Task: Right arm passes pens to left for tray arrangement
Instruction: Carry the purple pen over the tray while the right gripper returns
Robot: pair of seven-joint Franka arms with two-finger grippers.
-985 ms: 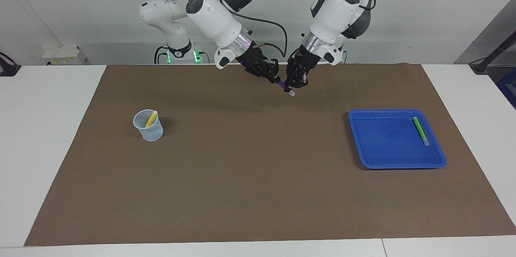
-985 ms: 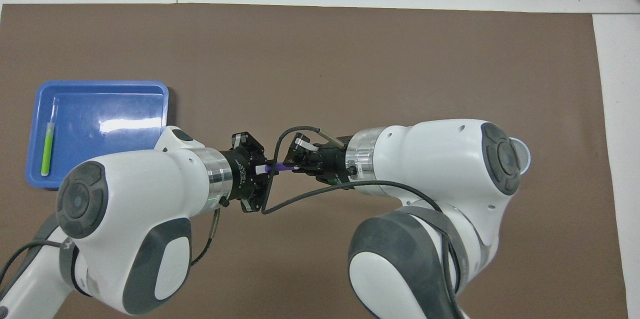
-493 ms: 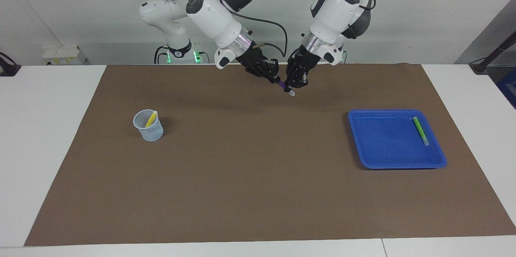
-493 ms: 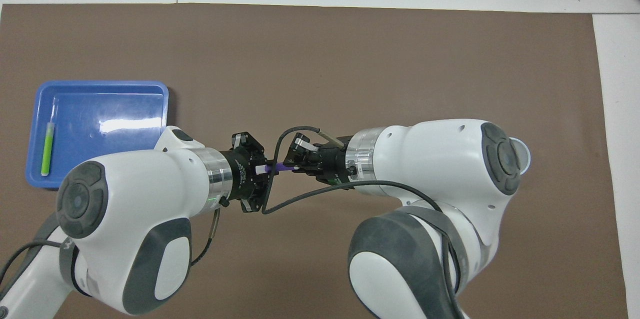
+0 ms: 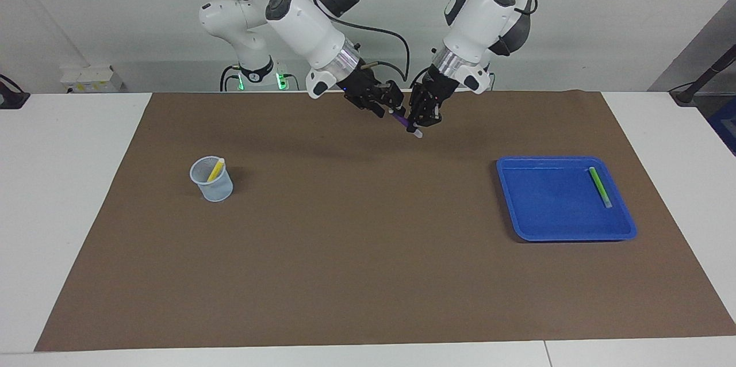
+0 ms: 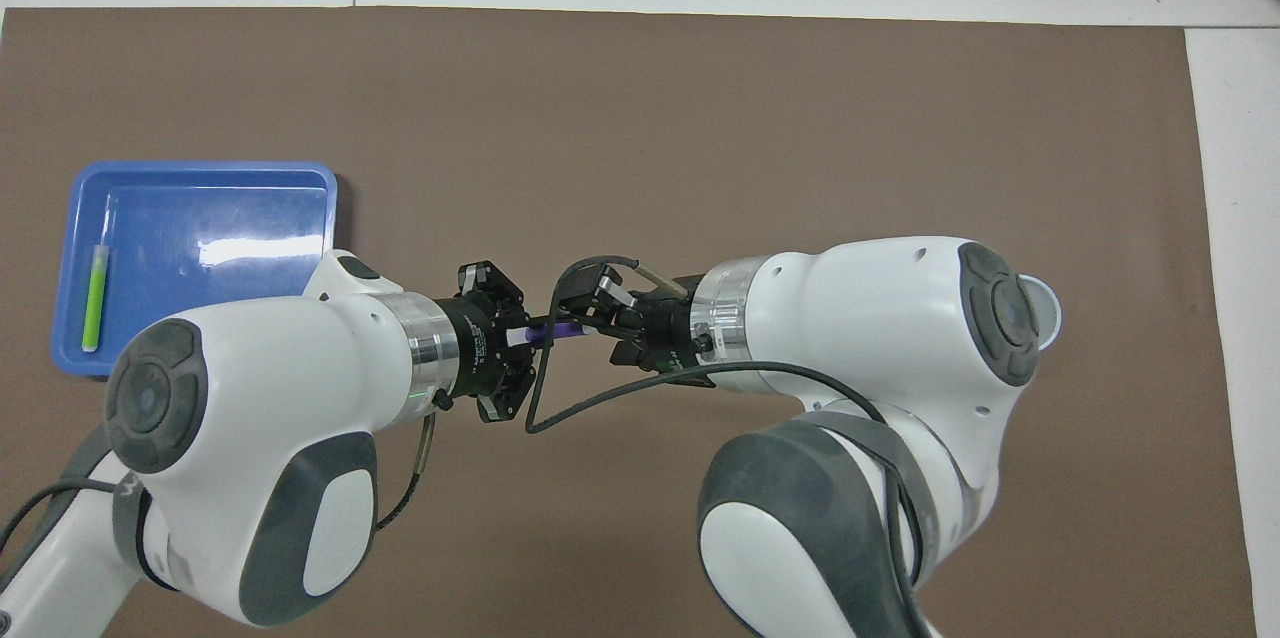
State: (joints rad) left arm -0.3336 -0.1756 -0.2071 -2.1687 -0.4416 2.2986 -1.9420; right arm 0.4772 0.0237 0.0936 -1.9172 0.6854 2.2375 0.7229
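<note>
Over the mat's robot-side middle: purple pen [image 5: 401, 121] handed over.
Right gripper [image 5: 384, 103] fingers have just spread off it; left gripper [image 5: 418, 118] fingers stay clamped on it. Tray [image 5: 517, 223] placement next, beside green pen [image 5: 600, 187].

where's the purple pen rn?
In the air over the mat's middle near the robots' edge, the purple pen is clamped in the left gripper, with the right gripper beside it.
</note>
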